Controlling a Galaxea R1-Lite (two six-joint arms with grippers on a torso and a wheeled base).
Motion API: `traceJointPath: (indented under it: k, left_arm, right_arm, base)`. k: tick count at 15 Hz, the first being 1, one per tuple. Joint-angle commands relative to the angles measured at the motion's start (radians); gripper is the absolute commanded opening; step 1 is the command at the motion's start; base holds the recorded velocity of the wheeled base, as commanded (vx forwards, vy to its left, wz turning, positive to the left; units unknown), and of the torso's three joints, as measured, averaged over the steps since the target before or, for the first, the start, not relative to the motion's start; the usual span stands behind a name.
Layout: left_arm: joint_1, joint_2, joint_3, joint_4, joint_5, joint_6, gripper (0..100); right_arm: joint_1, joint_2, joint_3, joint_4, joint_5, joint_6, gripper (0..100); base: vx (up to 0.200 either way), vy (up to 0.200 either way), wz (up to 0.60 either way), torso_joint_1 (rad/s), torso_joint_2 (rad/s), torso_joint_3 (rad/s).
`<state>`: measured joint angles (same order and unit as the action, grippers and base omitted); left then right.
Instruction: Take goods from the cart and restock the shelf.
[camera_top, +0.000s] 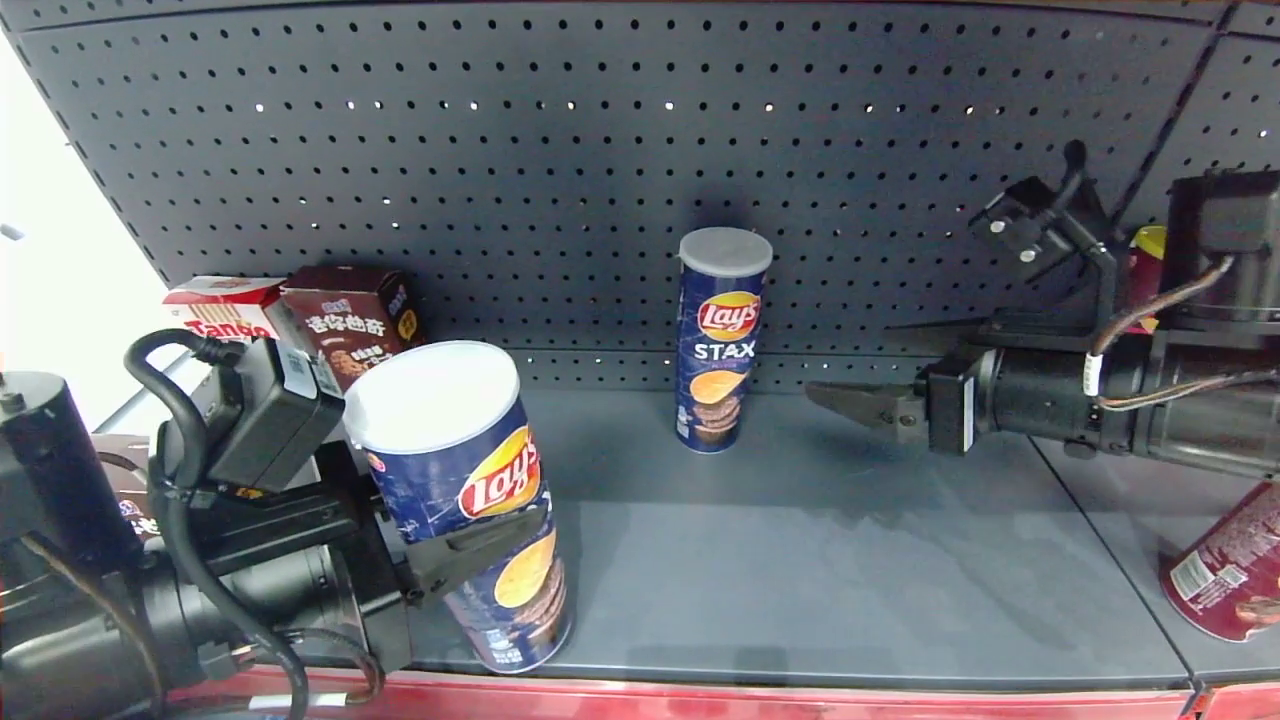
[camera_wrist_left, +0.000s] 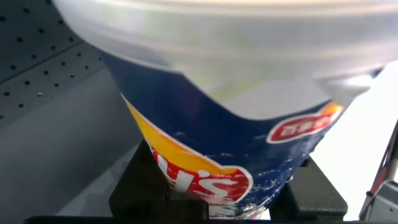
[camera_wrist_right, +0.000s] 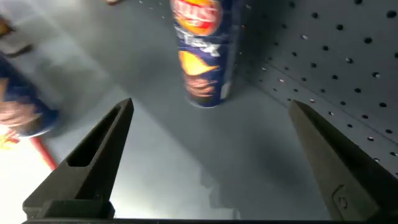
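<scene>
We see the left claw (camera_top: 478, 545) clamped on a blue crisp can (camera_top: 450, 440), its dark fingers pressed against the can's sides a little below the middle. The can leans slightly, its white lid up and towards us. Its base is low over the front edge of the shelf (camera_top: 800, 560), just above the red front strip (camera_top: 700, 700). We cannot tell whether the base rests on the shelf. In the left wrist view the lid and the blue wall stand right before the camera, with a finger on each side of the can.

Beyond this claw and towards the back wall, two boxes stand side by side, a white and red box (camera_top: 215, 305) and a brown box (camera_top: 355, 320).

The right claw (camera_top: 825, 397) hangs above the shelf with its fingers spread wide and nothing between them. Straight ahead of its tips, near but apart, a second blue crisp can (camera_top: 722, 340) stands upright with a grey lid. This can is close to the pegboard (camera_top: 560, 130) at the shelf's back. Behind this claw, under its arm and towards the shelf's front, a red can (camera_top: 1225, 575) stands upright.
</scene>
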<state>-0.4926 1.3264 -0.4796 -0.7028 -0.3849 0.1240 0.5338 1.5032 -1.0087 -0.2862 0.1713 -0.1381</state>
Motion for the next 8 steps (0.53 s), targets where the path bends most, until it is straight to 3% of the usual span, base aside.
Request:
traceJointPath:
  k: [1,5,8]
  left_arm:
    - [0.006,0.011,-0.022,-0.001,0.001,-0.009,0]
    - [0.009,0.02,-0.024,-0.001,0.001,-0.011,0]
    - [0.009,0.024,-0.025,-0.001,0.0,-0.012,0]
  right_arm:
    - [-0.031,0.089,-0.027,-0.068,0.01,-0.005,100]
    - [-0.114,0.181,-0.03,-0.269,0.194,-0.037,100]
    - [-0.124,0.216,-0.028,-0.332,0.373,-0.041,100]
  base:
    - [0.0,0.0,0.0,0.0,0.0,0.0]
    - [0.0,0.0,0.0,0.0,0.0,0.0]
    - [0.0,0.0,0.0,0.0,0.0,0.0]
